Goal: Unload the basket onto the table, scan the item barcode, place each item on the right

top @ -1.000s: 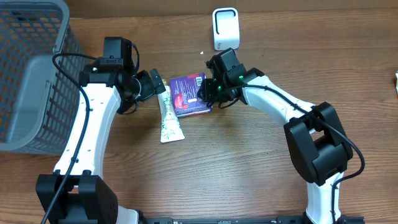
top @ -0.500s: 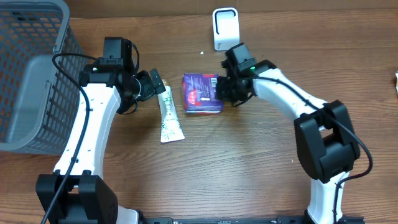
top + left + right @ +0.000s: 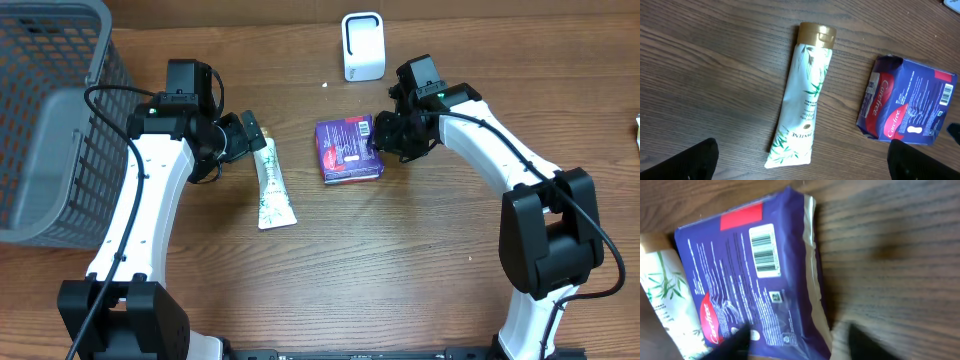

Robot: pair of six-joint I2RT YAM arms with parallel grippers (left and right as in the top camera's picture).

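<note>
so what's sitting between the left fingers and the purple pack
The white tube with the gold cap lies between the left fingers and the purple pack. The overhead view shows this best.

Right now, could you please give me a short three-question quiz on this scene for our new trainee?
1. True or false: the Carefree pack lies with its barcode facing up.
2. Which thing lies nearest the left gripper? A) the white tube with a gold cap B) the Carefree pack C) the white scanner
3. Where does the white scanner stand relative to the pack?

Key: 1 true. 2 A. 3 Beyond the pack, farther from the robot, not touching it.
</note>
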